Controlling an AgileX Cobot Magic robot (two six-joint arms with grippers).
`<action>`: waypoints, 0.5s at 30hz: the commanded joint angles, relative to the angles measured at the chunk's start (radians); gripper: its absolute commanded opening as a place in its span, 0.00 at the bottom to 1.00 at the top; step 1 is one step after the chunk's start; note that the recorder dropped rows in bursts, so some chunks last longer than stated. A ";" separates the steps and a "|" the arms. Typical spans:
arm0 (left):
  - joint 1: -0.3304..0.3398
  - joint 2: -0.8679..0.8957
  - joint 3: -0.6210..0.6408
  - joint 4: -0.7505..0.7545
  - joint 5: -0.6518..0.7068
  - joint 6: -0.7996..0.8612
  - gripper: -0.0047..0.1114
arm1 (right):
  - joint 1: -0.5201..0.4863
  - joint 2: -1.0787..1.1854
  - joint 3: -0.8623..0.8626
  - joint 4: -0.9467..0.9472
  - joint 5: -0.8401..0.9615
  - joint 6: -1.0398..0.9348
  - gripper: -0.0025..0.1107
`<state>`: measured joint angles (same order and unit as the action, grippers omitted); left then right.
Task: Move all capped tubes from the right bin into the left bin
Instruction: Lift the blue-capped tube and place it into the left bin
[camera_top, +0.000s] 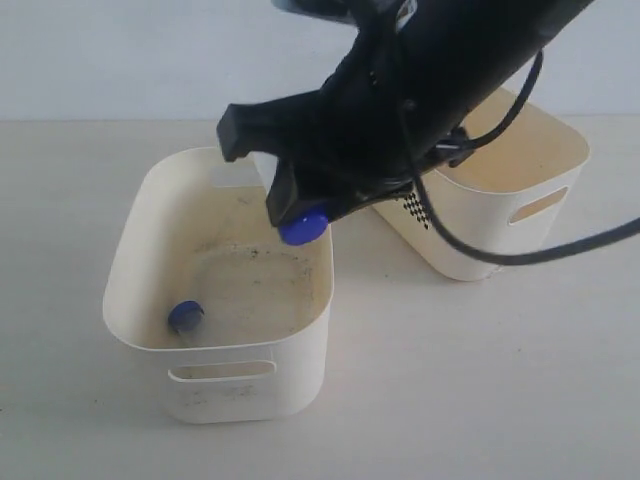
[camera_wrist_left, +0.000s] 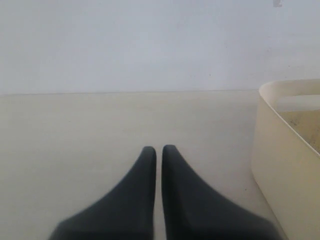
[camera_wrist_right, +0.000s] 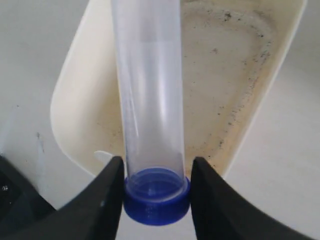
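Note:
My right gripper (camera_top: 300, 215) hangs over the left bin (camera_top: 140, 215), shut on a blue-capped tube (camera_top: 303, 225). In the right wrist view the fingers clamp the tube's blue cap (camera_wrist_right: 156, 200) and its clear body (camera_wrist_right: 147, 85) stretches over the bin's speckled floor (camera_wrist_right: 225, 75). A second blue-capped tube (camera_top: 185, 318) lies in the left bin's near corner. The right bin (camera_top: 520, 215) stands behind, mostly hidden by the arm; its inside is only partly visible. No orange-red caps show. My left gripper (camera_wrist_left: 158, 150) is shut and empty above the table, beside a cream bin wall (camera_wrist_left: 280, 165).
A black cable (camera_top: 540, 255) loops from the right arm down across the front of the right bin. The two bins stand close together on a pale table (camera_top: 480, 380).

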<state>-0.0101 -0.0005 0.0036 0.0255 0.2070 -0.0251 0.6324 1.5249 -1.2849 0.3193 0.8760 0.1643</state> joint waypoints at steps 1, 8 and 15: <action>0.000 0.000 -0.004 -0.006 -0.004 -0.010 0.08 | 0.019 0.054 0.009 0.071 -0.093 -0.037 0.24; 0.000 0.000 -0.004 -0.006 -0.004 -0.010 0.08 | 0.019 0.216 0.007 0.170 -0.222 -0.190 0.51; 0.000 0.000 -0.004 -0.006 -0.004 -0.010 0.08 | 0.007 0.260 -0.012 0.167 -0.322 -0.384 0.52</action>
<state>-0.0101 -0.0005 0.0036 0.0255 0.2070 -0.0251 0.6487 1.7935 -1.2768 0.4825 0.5738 -0.1320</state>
